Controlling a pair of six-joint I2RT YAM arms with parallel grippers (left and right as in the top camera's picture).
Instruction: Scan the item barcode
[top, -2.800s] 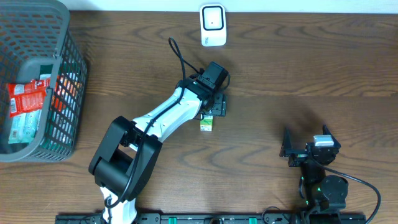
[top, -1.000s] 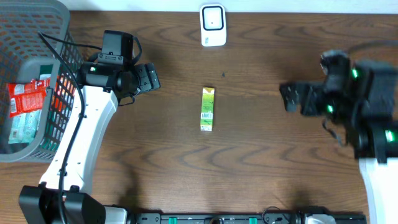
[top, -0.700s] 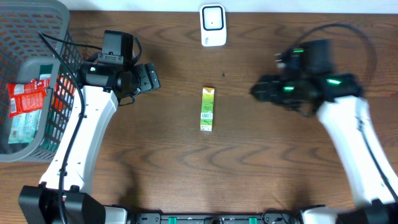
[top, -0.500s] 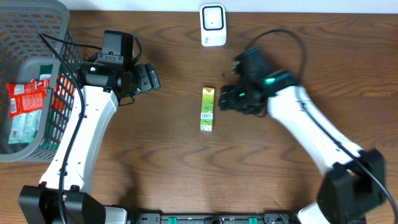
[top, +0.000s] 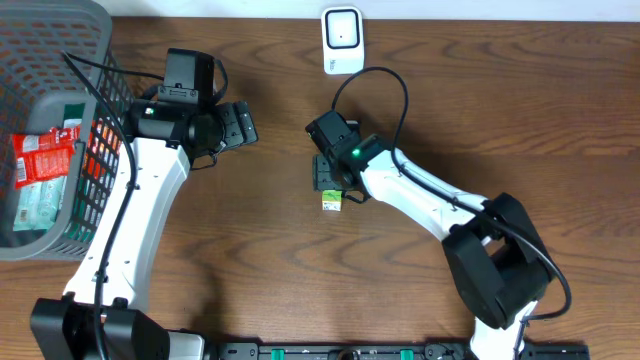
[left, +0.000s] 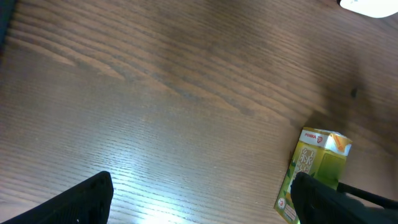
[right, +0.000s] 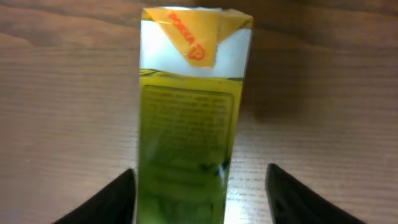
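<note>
Table (top: 520, 110) has bare wood at 3 and 6 o'clock, with the basket (top: 120, 100) crowding the 9 o'clock edge and the scanner (top: 342, 40) at the 12 o'clock edge. Carton (top: 333, 201), green with a yellow top, lies flat at centre; right gripper (top: 328, 176) straddles it, jaws part-way in, gap on one side. Left gripper (top: 236, 124) is wide and empty at 10 o'clock, well apart from the carton.

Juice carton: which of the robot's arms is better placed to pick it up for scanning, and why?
Right. The right gripper is over the juice carton, its fingers either side of it but not yet closed. The left gripper hangs open off toward the basket, away from the carton.
</note>
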